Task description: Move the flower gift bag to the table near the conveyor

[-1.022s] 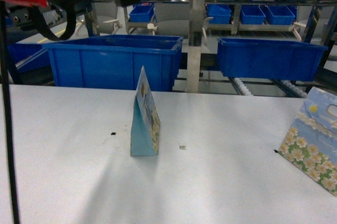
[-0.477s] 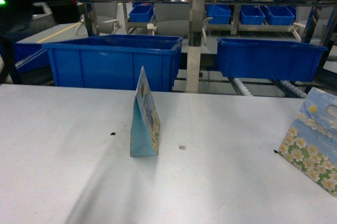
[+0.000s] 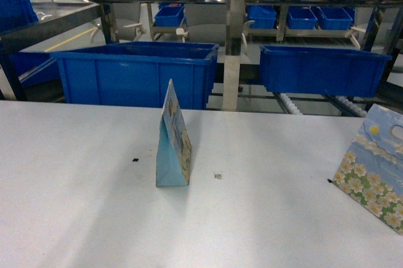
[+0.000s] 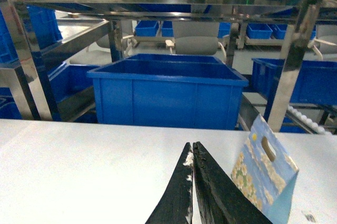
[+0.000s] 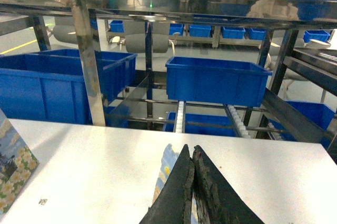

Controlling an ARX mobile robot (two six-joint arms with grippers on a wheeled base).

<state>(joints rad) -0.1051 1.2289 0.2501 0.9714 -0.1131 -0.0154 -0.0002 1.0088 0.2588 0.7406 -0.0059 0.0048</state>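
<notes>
The flower gift bag (image 3: 173, 139) stands upright in the middle of the white table (image 3: 75, 205), its pale-blue triangular side towards me. In the left wrist view this flower gift bag (image 4: 263, 174) shows a printed face with a handle hole, just right of my left gripper (image 4: 191, 145), which is shut on nothing and apart from it. At the left edge of the right wrist view, the flower gift bag (image 5: 13, 166) shows flowers and a dark figure. My right gripper (image 5: 190, 149) is shut and empty. Neither gripper shows in the head view. The conveyor (image 3: 230, 41) runs behind the table.
A second bag (image 3: 378, 167) with sky, daisies and a sun stands at the table's right edge; this second bag (image 5: 166, 174) is partly hidden behind my right fingers. Two large blue bins (image 3: 135, 73) (image 3: 321, 70) sit on the conveyor rollers just past the table's far edge.
The dark arm with its red part has left the upper left of the head view. Both bags stand where they were.
</notes>
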